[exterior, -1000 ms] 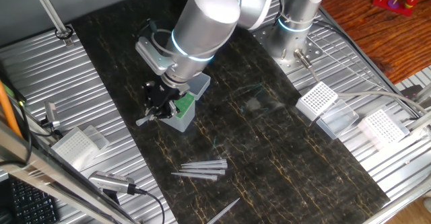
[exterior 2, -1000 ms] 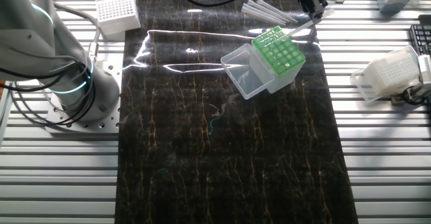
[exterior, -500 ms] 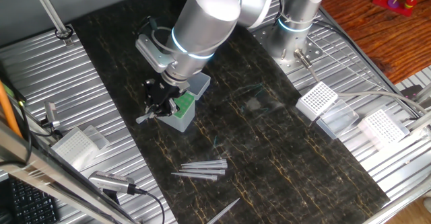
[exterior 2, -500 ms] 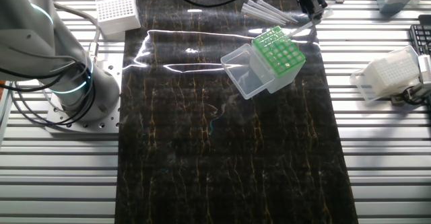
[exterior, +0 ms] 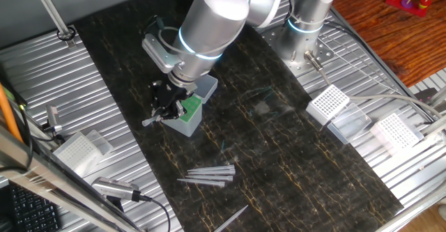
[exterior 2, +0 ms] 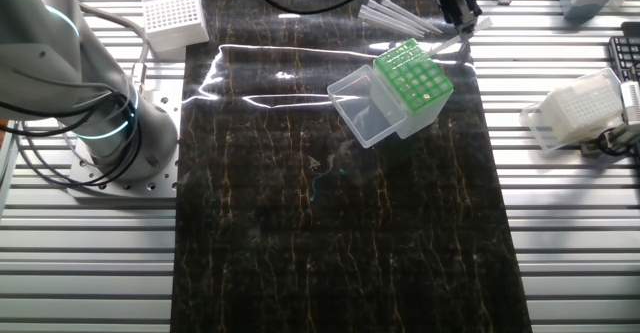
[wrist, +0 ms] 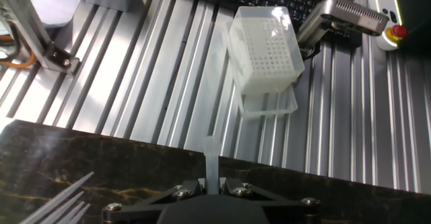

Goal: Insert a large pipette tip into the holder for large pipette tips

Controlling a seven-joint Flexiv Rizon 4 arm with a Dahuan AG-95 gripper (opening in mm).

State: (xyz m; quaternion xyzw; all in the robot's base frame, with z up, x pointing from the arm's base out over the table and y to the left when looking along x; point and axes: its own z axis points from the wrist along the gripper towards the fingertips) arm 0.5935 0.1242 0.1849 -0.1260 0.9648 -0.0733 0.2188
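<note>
Pipette tip [wrist: 211, 158] sits clamped in my gripper [exterior: 160, 111], just beside the green-topped holder [exterior 2: 413, 78] on the counter [exterior 2: 330, 233]; picking is done, I judge insertion remains.

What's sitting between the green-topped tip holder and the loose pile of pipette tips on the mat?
Nothing: in one fixed view, only bare dark mat separates the holder from the loose tips.
</note>
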